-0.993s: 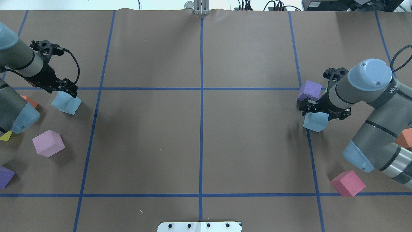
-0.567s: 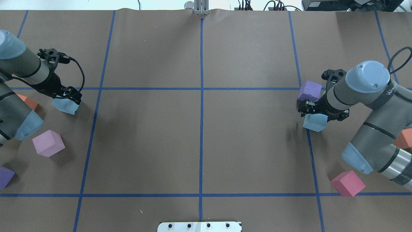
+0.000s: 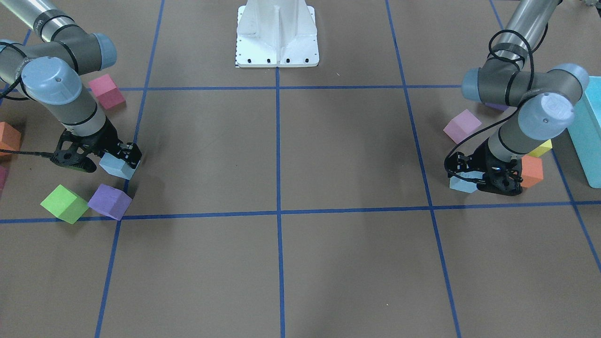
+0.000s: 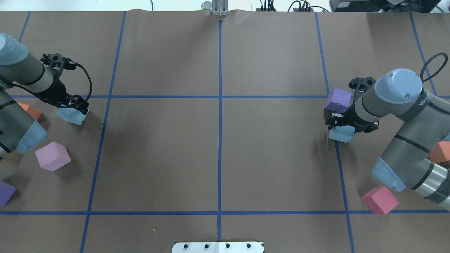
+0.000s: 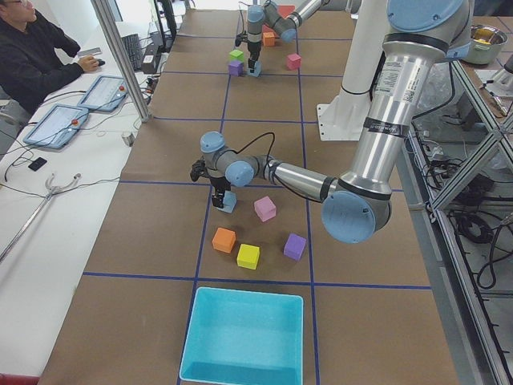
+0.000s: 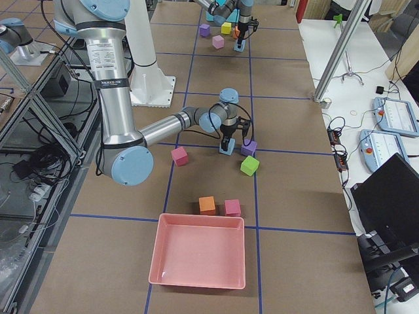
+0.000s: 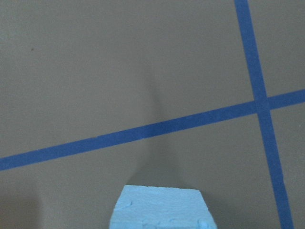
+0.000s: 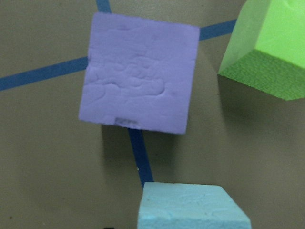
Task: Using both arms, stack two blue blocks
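Left of the white base mount: turquoise bin, left gripper astride one blue block; rightward, right gripper astride the other block; clamping we cannot tell.

On the bench lie two blue blocks, two purple cubes, two orange cubes, three pinkish cubes, one green cube and one yellow cube. There are two arms and two bins.

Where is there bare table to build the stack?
The two middle columns either side of the centre tape line are bare. Crowded at both ends: pink cube beside the left blue block; purple cube and red cube around the right blue block.
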You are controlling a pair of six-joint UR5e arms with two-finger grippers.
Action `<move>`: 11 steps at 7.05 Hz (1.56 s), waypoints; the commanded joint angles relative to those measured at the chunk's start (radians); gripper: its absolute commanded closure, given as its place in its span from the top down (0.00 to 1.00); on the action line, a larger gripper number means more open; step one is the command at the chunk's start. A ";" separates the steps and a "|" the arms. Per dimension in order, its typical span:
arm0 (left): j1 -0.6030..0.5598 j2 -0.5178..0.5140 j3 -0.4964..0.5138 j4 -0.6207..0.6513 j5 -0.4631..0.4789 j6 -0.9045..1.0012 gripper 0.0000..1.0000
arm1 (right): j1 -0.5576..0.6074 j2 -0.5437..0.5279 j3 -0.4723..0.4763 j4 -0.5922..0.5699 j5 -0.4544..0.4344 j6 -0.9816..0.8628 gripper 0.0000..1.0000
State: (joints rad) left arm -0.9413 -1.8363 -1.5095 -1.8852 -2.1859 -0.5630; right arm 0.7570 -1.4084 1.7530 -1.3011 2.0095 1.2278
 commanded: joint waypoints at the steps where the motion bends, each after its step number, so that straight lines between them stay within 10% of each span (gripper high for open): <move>1: 0.001 0.008 0.000 0.000 0.000 -0.001 0.74 | -0.001 0.006 0.003 0.000 0.003 -0.011 0.57; 5: -0.001 0.017 -0.009 -0.002 0.000 -0.014 0.43 | -0.001 0.017 0.010 0.000 0.006 -0.013 0.41; 8: -0.007 0.017 -0.056 0.006 -0.003 -0.020 0.42 | -0.002 0.020 0.065 -0.010 0.015 -0.014 0.39; 11: -0.034 0.002 -0.151 0.119 -0.011 -0.073 0.43 | -0.069 0.240 0.068 -0.177 0.011 -0.013 0.38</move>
State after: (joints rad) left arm -0.9673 -1.8267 -1.6098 -1.8390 -2.1963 -0.5972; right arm 0.7229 -1.2661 1.8193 -1.3941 2.0244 1.2147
